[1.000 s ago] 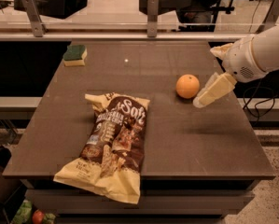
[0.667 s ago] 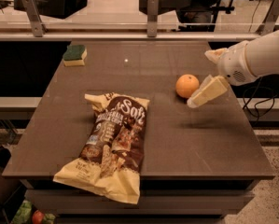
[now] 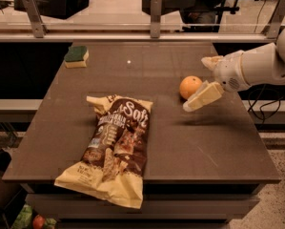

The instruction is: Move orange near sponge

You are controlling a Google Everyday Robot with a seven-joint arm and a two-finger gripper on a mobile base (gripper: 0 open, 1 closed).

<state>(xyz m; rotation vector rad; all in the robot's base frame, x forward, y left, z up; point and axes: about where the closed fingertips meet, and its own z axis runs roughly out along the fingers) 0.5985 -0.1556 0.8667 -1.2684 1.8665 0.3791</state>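
Motion in the last second belongs to the arm alone: the white, cream-fingered gripper [image 3: 198,83] slides leftward from the desk's right side and now sits right against the small round orange fruit [image 3: 189,86], whereas a second ago a visible strip of desk separates the two. Its fingers are spread wide, one reaching behind and to the right of the fruit, the other angling down in front of the fruit's lower right edge and overlapping it in this view. Whether either finger actually touches the skin cannot be told.

The orange itself sits on the same spot throughout, right of centre on the dark brown flat desk [image 3: 180,147], so no grasp or push has taken effect yet. The rectangular sponge with a dark green top and pale yellow base [image 3: 76,56] also stays put at the far left corner, well apart from the fruit. Between them, nearer the front edge, lies the large crinkled yellow-and-brown snack bag [image 3: 114,147], unmoved.

Judging from this, the approach phase is nearly finished and closing on the fruit is the step in hand; the carry across the desk to the sponge is all still to do. A round, smooth fruit may roll away if one finger nudges it before the other arrives.
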